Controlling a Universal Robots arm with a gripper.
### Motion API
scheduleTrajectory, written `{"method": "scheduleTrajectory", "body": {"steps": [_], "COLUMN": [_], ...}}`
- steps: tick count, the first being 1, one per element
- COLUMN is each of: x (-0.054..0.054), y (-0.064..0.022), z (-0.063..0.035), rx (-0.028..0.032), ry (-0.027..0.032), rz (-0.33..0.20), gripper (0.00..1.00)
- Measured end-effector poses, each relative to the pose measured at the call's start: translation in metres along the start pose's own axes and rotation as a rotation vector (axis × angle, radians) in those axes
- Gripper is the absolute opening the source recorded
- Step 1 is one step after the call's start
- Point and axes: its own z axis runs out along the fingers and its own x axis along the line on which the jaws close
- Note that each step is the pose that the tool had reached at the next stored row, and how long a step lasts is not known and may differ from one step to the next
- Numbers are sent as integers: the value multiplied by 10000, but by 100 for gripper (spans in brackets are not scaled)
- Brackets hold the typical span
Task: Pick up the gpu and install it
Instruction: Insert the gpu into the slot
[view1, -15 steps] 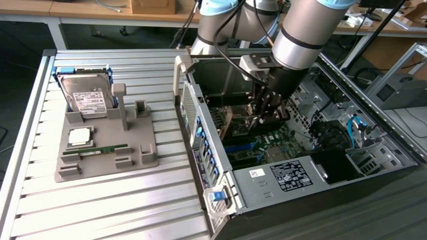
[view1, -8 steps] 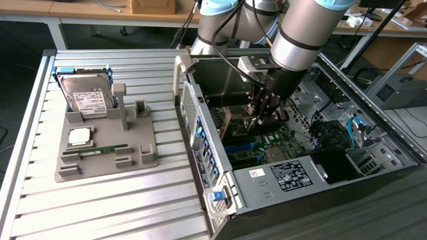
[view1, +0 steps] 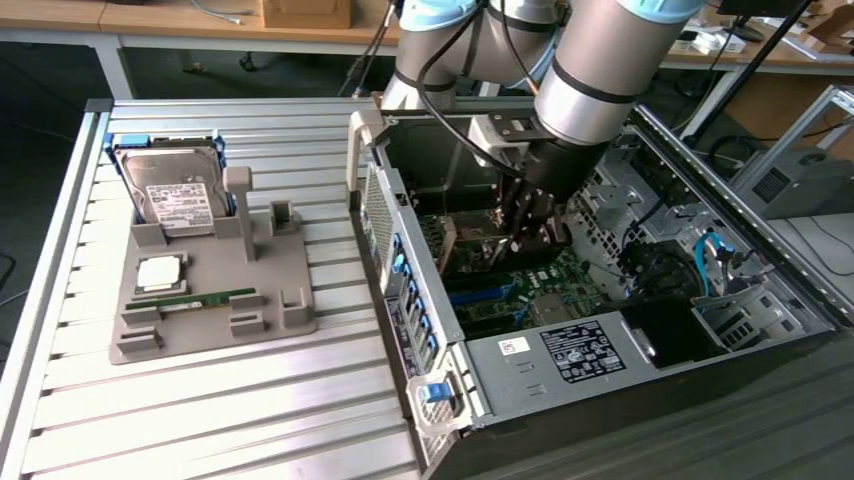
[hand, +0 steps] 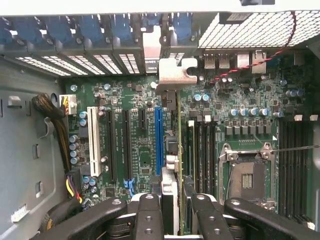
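Gripper (hand: 172, 212): you see its fingers (hand: 149, 220) drawn close on the gpu (hand: 170, 150), which stands on edge between them, so it reads as gripped.

Gpu: it lies straight ahead of the gripper, inside the computer case (view1: 400, 215), its long axis running away from the fingers toward the case's slotted rear wall. Its silver bracket (hand: 172, 75) sits at that wall. Its lower edge hangs just beside the blue slot (hand: 158, 140) on the motherboard (hand: 145, 100); whether it is seated you cannot tell.

Computer case: holds the motherboard, an empty processor socket (hand: 247, 180) and bundled cables (hand: 50, 107).

Grey tray (view1: 207, 300), well apart from the case: holds a hard drive (view1: 174, 190), a processor chip (view1: 158, 272) and a green memory stick (view1: 200, 298).
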Motion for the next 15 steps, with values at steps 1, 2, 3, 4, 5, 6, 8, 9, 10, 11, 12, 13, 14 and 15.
{"method": "scheduleTrajectory", "body": {"steps": [1, 2, 3, 4, 5, 6, 8, 9, 10, 11, 12, 13, 14, 15], "x": [5, 9, 15, 20, 27, 30, 45, 62, 76, 84, 92, 98, 103, 105], "y": [9, 20, 35, 45, 54, 58, 68, 77, 83, 86, 89, 92, 97, 101], "z": [1, 1, 2, 2, 4, 4, 6, 8, 10, 13, 16, 22, 31, 36], "rx": [0, 0, 0, 0, 0, 0, 0, 0, 0, 0, 0, 1, 1, 0], "ry": [0, 0, 0, 0, -1, 1, 0, -1, 0, 0, 0, -1, -2, 0], "rz": [0, 0, 0, 0, 0, 0, -1, 0, -1, -1, -1, 0, 0, 1], "gripper": [27, 27, 27, 27, 27, 27, 27, 27, 27, 27, 27, 27, 27, 27]}}
